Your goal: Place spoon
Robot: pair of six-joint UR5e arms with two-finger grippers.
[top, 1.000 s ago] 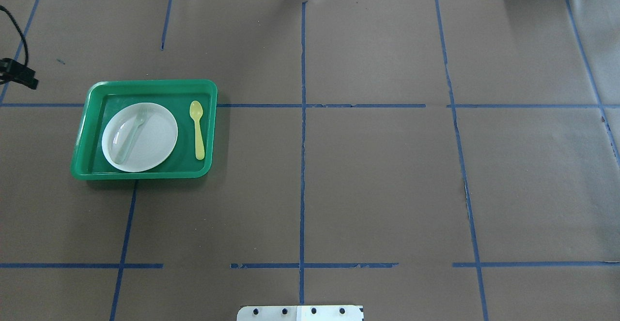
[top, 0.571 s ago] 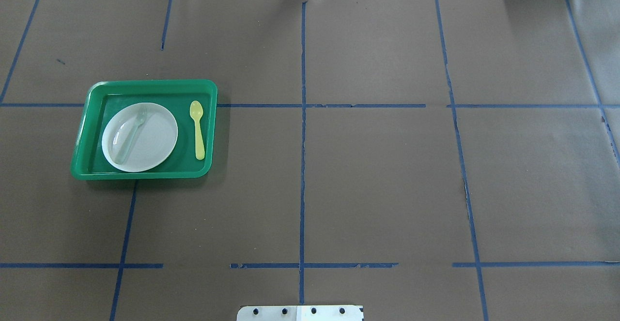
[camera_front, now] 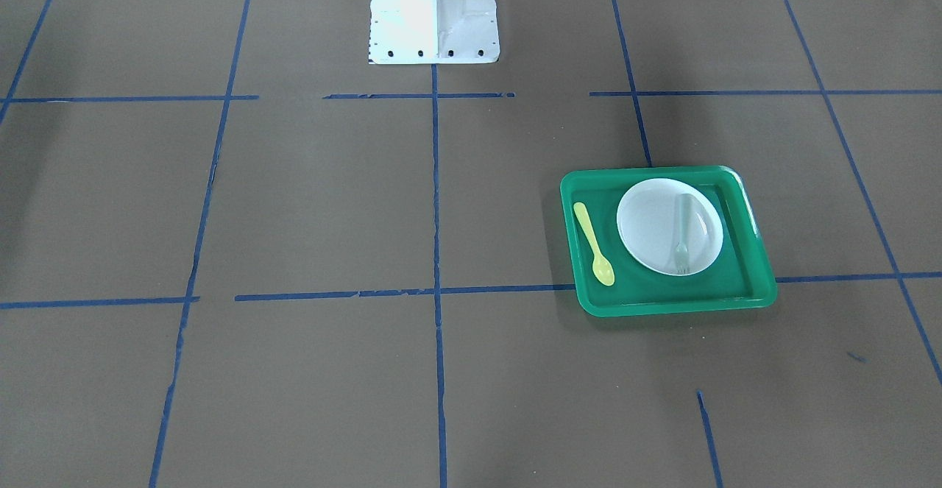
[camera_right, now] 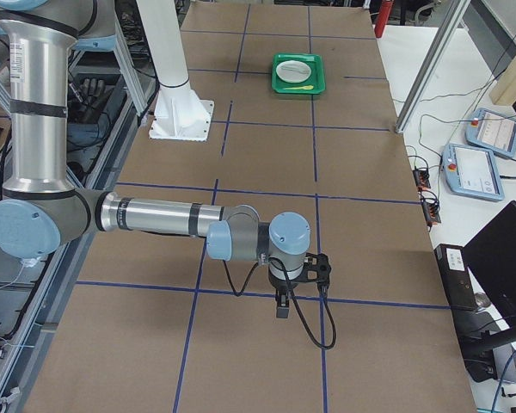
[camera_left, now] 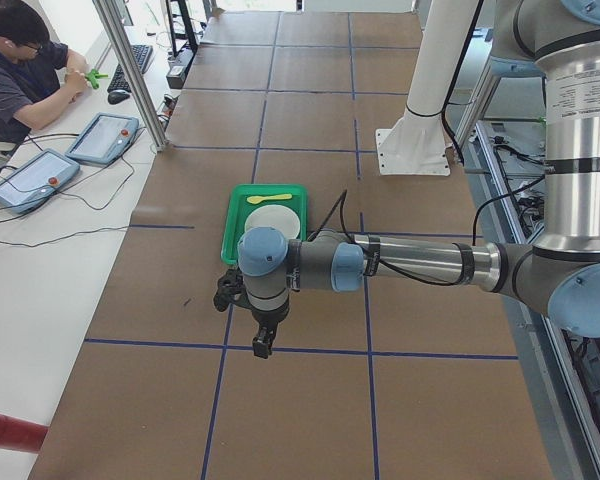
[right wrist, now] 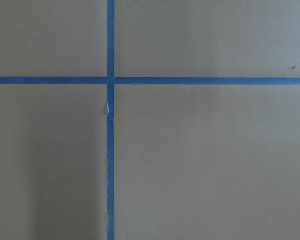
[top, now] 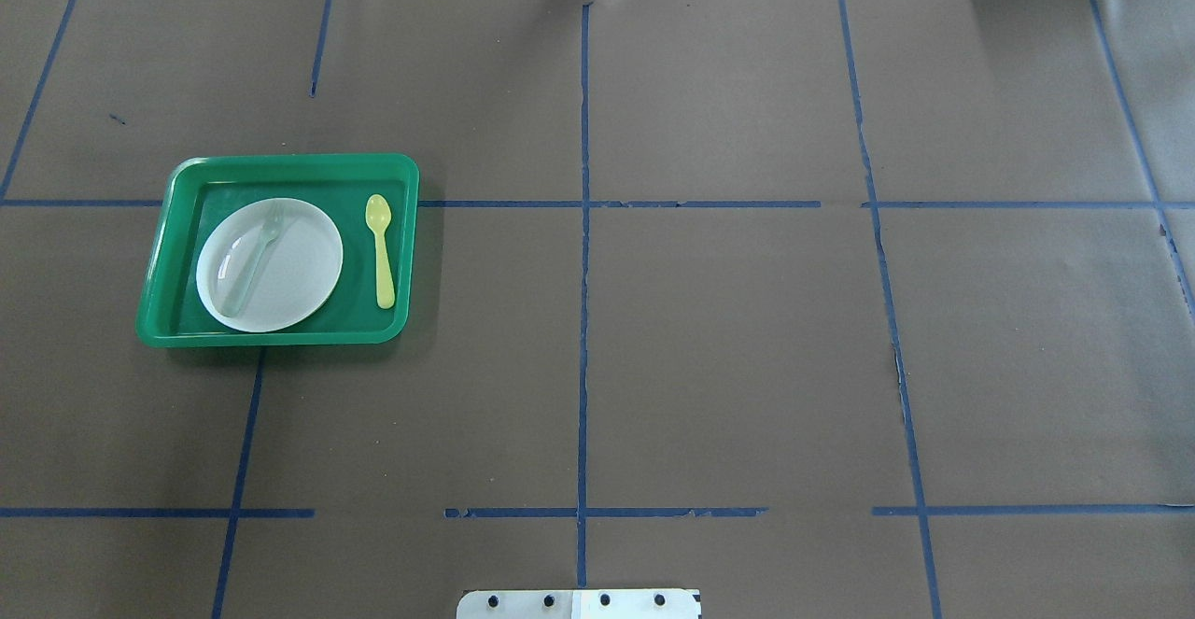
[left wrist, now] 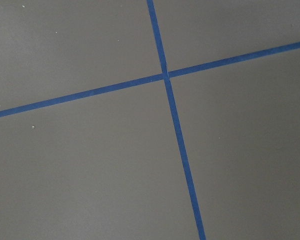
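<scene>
The spoon (top: 380, 250) lies flat inside the green tray (top: 280, 161), between the white plate (top: 299, 264) and the tray's wall, so it looks already placed. Any further reach risks trouble. The handle is slim and low, so a descending tool could clip that wall or the plate, or take the pale fork (top: 250, 264) instead. The left tool (camera_left: 263, 348) and right tool (camera_right: 281, 308) hang over bare table (top: 728, 348), outside the tray and touching nothing. I cannot tell how far open either is.

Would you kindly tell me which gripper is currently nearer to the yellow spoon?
Left. The left gripper hangs over the table beyond the green tray's end farthest from the spoon. The right gripper is down at the table's opposite end, far from the tray.
</scene>
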